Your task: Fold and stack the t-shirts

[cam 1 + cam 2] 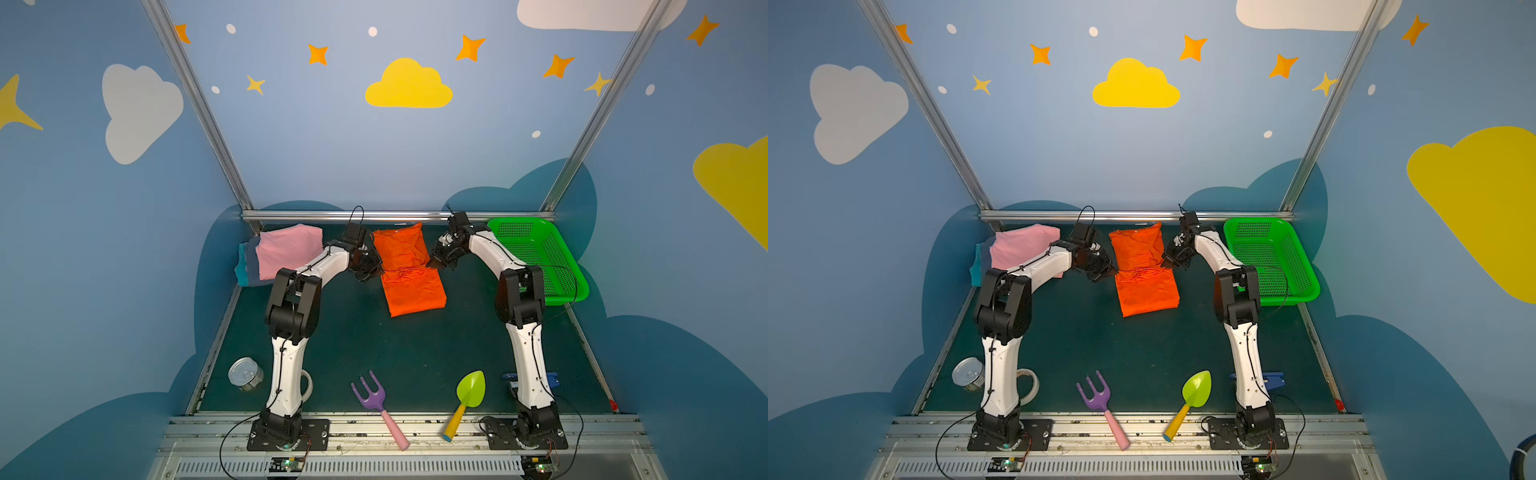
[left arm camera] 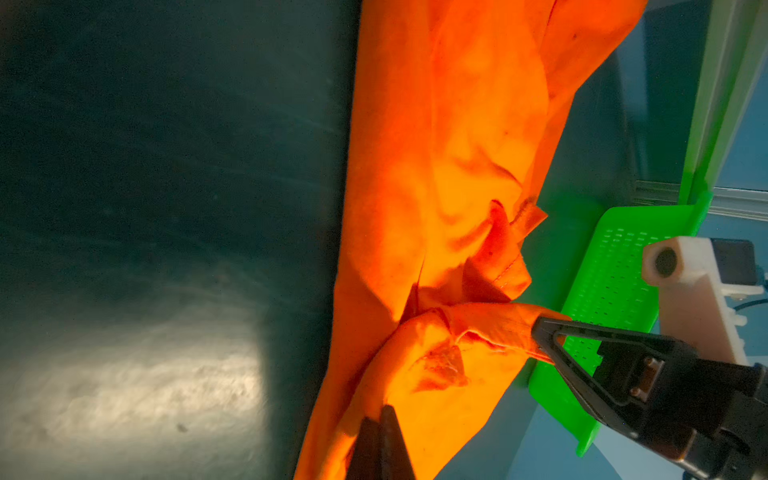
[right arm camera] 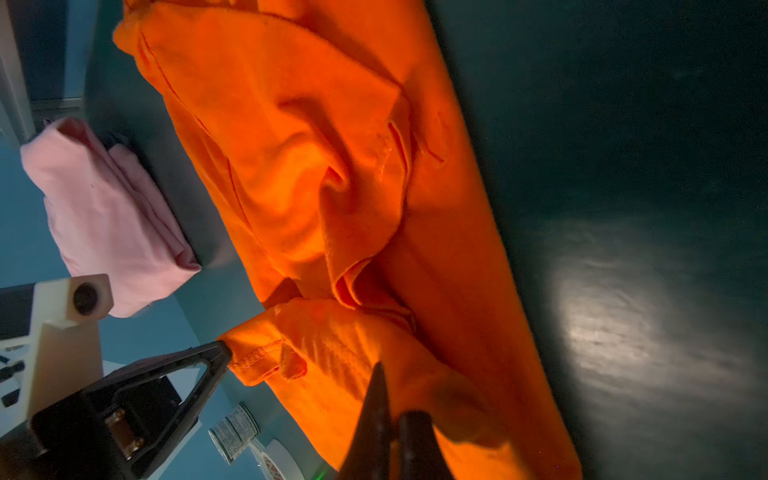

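Note:
The bright orange t-shirt (image 1: 409, 282) (image 1: 1144, 286) lies at the back middle of the dark green table, its far half bunched and lifted at the cross fold. My left gripper (image 1: 376, 270) (image 2: 380, 415) is shut on the shirt's left edge (image 2: 436, 166). My right gripper (image 1: 430, 262) (image 3: 392, 403) is shut on the right edge (image 3: 311, 166). Both pinched edges are held just above the table. At the back left is a stack of folded t-shirts: pink (image 1: 289, 249) (image 3: 104, 208) on top, with grey-blue (image 1: 251, 266) and teal (image 1: 240, 266) below.
A green perforated basket (image 1: 540, 257) (image 2: 611, 282) stands at the back right. Along the front are a tin can (image 1: 245, 374), a tape roll (image 1: 307, 384), a purple toy fork (image 1: 370, 392), a green toy shovel (image 1: 469, 390) and a small blue item (image 1: 550, 379).

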You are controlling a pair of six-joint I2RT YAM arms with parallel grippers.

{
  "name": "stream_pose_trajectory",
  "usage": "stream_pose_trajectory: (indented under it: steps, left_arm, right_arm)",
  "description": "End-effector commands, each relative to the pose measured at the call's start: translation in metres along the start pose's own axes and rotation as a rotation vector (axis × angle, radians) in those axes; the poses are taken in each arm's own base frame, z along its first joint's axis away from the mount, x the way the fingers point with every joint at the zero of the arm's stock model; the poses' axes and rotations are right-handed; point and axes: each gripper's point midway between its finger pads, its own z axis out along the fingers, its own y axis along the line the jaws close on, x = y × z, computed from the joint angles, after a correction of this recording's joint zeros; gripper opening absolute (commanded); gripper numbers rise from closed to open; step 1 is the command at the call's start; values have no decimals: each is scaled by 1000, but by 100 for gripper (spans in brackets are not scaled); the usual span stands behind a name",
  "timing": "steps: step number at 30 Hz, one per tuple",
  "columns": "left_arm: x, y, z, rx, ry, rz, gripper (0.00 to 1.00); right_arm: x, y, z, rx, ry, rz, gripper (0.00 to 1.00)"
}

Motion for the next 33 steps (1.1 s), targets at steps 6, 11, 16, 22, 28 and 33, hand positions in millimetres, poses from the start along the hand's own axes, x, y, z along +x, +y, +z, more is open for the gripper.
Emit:
stream_pose_trajectory:
  steps: [6,11,16,22,28,33]
  left_arm:
    - [-36,18,-12,-9,-32,-67,10]
    - [-77,31,-61,-6,-143,-157,18]
    - [-51,18,-84,-63,-181,-111,20]
    - [44,-20,-41,-147,-39,113,13]
    - [79,-13,10,-217,52,142,12]
    - [67,-16,39,-217,64,136,13]
  right_arm:
    - [-30,18,-5,-151,-48,-1,29]
    - [-55,25,-36,-188,-132,12,32]
    - [-47,28,-61,-162,-175,-25,25]
    - [15,19,-51,-63,-111,-131,0]
    - [83,2,-13,40,0,-201,0]
    - [106,-14,17,83,65,-202,0]
